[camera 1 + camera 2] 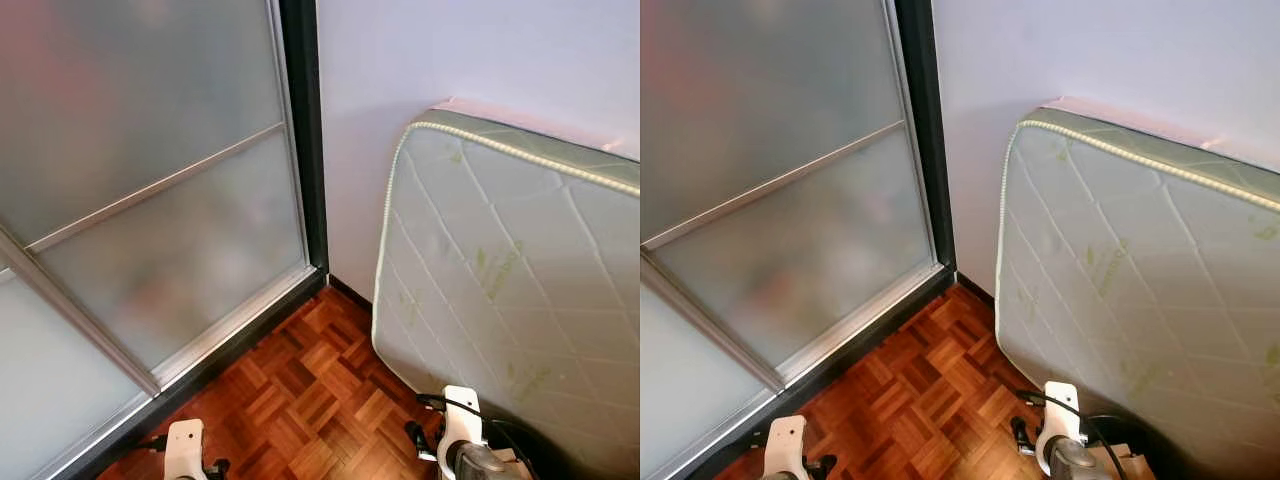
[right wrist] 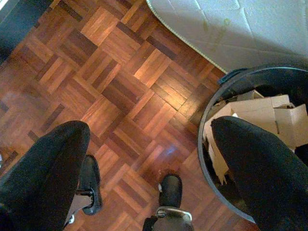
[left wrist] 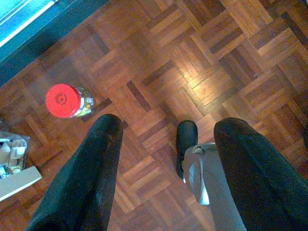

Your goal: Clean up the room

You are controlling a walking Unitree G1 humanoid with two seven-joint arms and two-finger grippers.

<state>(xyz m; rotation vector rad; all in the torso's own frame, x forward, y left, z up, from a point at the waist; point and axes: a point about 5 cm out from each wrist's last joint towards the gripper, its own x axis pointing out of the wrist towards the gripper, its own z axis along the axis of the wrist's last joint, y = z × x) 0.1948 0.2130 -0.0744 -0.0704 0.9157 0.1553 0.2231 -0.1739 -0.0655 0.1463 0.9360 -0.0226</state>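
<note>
Hanging over the parquet floor (image 3: pixel 159 72), both tools gape empty: left tool (image 3: pixel 166 144) near a red-lidded jar (image 3: pixel 67 101), its label unreadable; right tool (image 2: pixel 149 144) beside a cardboard-filled black bin (image 2: pixel 211 110).

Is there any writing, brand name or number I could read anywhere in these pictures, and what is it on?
No text can be read anywhere.
Mattress: faint green printed marks on its quilted cover, too blurred to read.
Jar with the red lid: a label on its side, too small and angled to read.
Cardboard in the black bin: no lettering to be made out.
</note>
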